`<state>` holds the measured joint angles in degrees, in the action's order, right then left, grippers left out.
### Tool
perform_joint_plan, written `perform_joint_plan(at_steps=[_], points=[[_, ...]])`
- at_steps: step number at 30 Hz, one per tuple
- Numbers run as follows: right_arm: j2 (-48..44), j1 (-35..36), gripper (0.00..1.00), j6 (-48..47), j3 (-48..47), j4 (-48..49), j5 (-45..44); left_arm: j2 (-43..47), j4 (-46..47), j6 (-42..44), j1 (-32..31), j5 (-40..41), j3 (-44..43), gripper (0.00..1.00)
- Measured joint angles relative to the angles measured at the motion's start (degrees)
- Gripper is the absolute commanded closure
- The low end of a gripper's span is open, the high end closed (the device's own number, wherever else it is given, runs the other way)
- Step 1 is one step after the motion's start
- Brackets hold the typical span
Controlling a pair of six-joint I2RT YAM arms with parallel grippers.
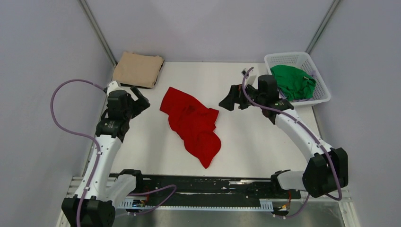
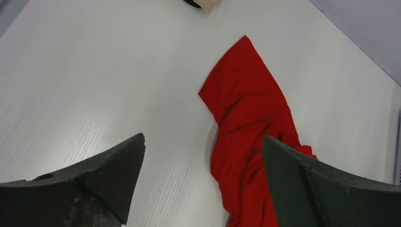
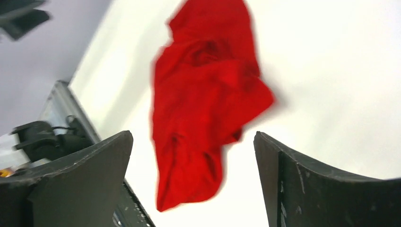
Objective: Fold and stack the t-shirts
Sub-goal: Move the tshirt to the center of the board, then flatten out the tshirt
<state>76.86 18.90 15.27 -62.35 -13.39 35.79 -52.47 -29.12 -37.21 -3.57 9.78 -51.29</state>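
White table [image 1: 265, 142] lies under the crumpled red shirt [image 1: 194, 124]; we see our left gripper [image 1: 142, 98] and right gripper [image 1: 228, 97] both spread wide, holding nothing.

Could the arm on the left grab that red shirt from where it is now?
Probably yes. The left gripper stands open beside the crumpled red t-shirt, with only bare table between them and nothing blocking the way.
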Motion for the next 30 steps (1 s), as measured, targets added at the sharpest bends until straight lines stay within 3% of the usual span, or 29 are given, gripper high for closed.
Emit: perform_joint_plan(at_steps=[6, 11, 16, 22, 30], points=[[-10.23, -0.39, 0.0, 0.07, 5.6, -1.75, -14.14, -4.2, 0.17, -0.92, 0.02, -2.34, 0.0, 0.0], [-13.49, -0.39, 0.0, 1.77, 7.06, 1.31, -18.27, -12.04, 0.76, -1.25, 0.0, -8.11, 0.0, 0.0], [-7.1, -0.37, 0.0, 5.42, 8.11, 1.27, -17.46, -22.62, 2.6, -0.87, 0.0, -12.07, -1.44, 0.0], [3.39, 1.44, 0.0, 9.22, 8.07, 1.2, -16.33, -40.72, 3.63, 0.33, 0.0, -14.08, -10.25, 0.0], [11.74, 4.85, 0.0, 11.43, 7.19, 0.79, -16.35, -53.4, 4.17, 1.49, -0.24, -16.81, -17.7, 0.0]])
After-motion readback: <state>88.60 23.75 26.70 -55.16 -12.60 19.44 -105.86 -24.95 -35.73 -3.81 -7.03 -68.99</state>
